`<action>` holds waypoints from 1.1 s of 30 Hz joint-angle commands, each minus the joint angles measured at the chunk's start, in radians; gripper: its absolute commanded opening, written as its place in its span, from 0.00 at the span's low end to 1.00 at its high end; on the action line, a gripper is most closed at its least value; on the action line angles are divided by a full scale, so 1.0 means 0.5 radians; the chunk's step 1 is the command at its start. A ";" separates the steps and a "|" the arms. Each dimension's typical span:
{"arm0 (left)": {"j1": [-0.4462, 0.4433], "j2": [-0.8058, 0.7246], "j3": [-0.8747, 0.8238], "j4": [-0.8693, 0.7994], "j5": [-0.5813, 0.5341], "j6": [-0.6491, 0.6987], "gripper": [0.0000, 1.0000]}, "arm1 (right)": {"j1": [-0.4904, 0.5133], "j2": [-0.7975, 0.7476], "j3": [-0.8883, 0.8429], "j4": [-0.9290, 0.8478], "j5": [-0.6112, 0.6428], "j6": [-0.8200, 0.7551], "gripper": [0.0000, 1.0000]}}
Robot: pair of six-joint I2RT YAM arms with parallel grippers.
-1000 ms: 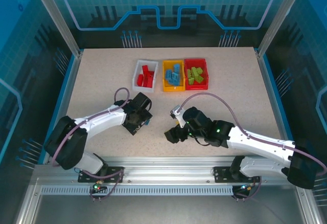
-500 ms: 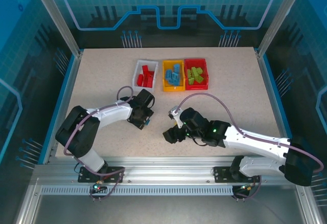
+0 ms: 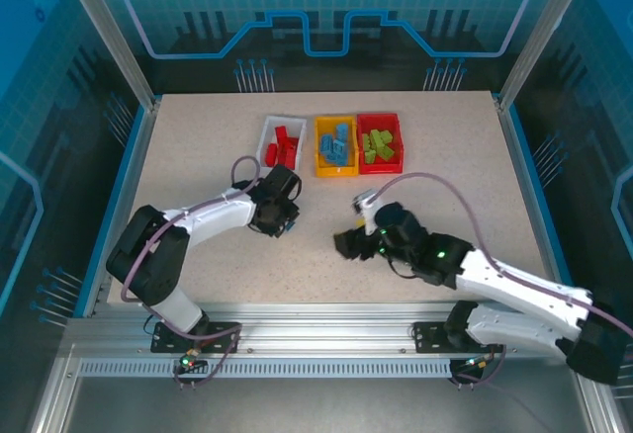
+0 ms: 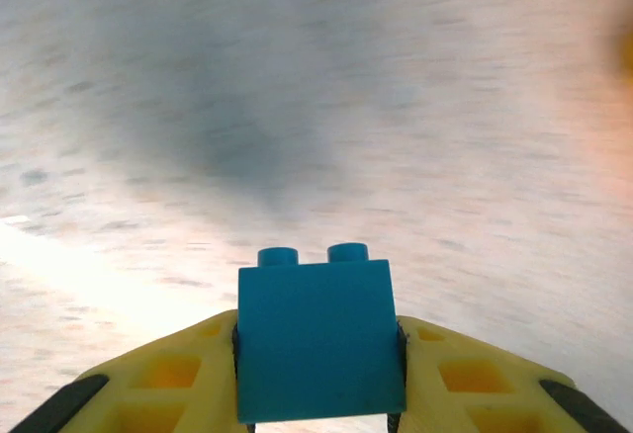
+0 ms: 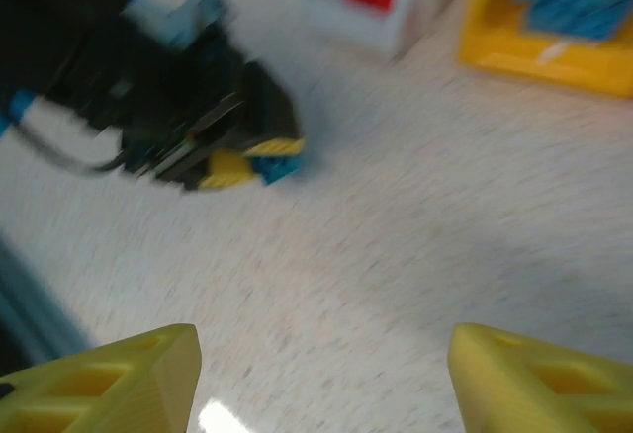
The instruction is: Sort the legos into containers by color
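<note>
Left fingers [image 4: 168, 384] clamped on a small blue two-stud plastic brick [image 4: 316, 339], low over the speckled surface [image 3: 465, 156], just short of the white plastic bin [image 3: 277, 170] w/ red bricks [image 3: 285, 146]. Right fingers [image 5: 119, 374] spread wide, nothing btwn them. We see blue bricks [image 3: 338, 144] in the orange-yellow bin [image 3: 335, 170], green bricks [image 3: 378, 146] in the red bin [image 3: 381, 168].

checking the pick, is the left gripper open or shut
Shut: the left gripper clamps a small blue studded plastic brick between its yellow fingers.
</note>
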 commanded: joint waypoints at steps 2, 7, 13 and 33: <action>-0.031 0.115 0.468 -0.110 -0.071 0.517 0.29 | -0.312 -0.110 -0.066 0.226 -0.035 0.212 0.69; -0.023 0.428 0.954 -0.156 -0.048 0.812 0.29 | -0.544 0.073 0.035 0.388 -0.181 0.299 0.69; 0.020 0.941 1.605 -0.267 -0.002 1.097 0.29 | -0.595 0.316 0.223 0.394 -0.222 0.299 0.69; 0.042 1.429 2.053 -0.384 -0.035 1.229 0.54 | -0.605 0.446 0.276 0.330 -0.284 0.308 0.70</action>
